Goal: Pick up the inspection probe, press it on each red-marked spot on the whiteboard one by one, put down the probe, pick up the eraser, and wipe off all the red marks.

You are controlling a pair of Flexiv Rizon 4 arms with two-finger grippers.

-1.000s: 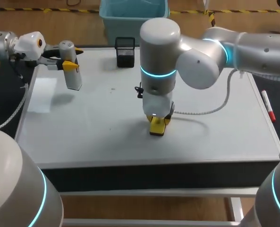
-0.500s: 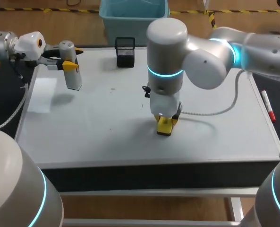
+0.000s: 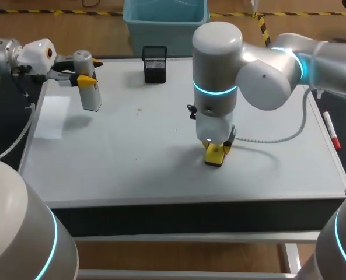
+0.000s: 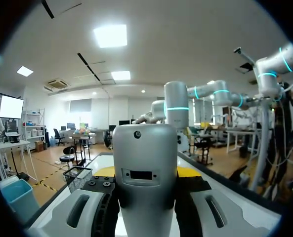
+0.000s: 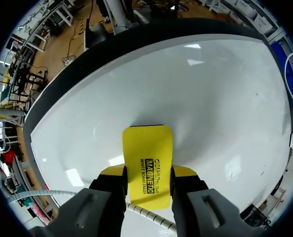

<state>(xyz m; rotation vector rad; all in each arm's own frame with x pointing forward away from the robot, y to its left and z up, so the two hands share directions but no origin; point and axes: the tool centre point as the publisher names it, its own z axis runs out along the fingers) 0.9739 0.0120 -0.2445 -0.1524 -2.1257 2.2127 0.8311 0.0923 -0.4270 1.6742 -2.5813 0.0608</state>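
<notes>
1. Eraser [image 5: 147, 145], yellow: clamped in the right pincer [image 5: 147, 172], flat on the whiteboard [image 3: 132, 134] near the desk front, evidently for wiping.
2. Probe [image 3: 91, 96], grey: gripped by the left pincer [image 3: 85, 80], aloft at far left, likely parked clear.
3. Mesh basket [image 3: 154, 65]: far edge.

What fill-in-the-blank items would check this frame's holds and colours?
The right gripper is shut on a ____ eraser. The left gripper is shut on the inspection probe, held ____ the whiteboard, not touching it. The mesh basket at the whiteboard's far edge is ____. Missing words: yellow; above; black.
</notes>
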